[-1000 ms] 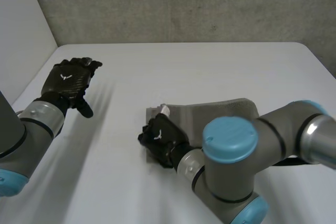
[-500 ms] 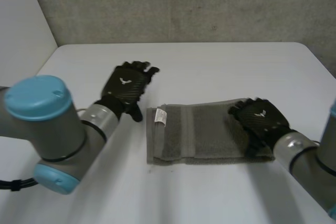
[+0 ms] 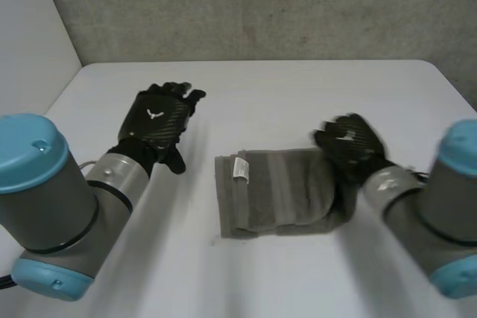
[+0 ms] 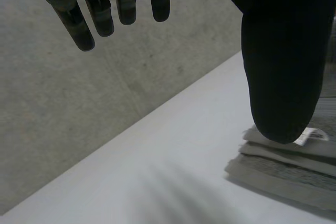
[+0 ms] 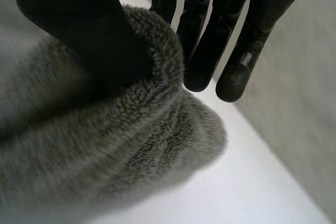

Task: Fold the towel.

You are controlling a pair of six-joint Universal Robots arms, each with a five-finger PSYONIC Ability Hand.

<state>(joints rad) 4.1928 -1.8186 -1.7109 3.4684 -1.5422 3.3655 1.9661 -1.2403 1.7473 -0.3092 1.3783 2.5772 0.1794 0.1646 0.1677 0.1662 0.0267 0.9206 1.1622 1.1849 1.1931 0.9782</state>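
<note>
Right wrist view: I see my right hand (image 5: 79, 19) pinching one end of the grey towel (image 5: 105, 150) between thumb and fingers (image 5: 247, 40); left wrist view: my left hand (image 3: 156, 121) hangs near the towel's labelled end, fingers straight and apart.

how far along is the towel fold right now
Done: the towel already lies as a narrow layered band on the table. In hand: the right hand pinches the end away from the label, curling it up. To do: probably carrying that end over to the label end. The left hand is open beside the towel, apart from it.
</note>
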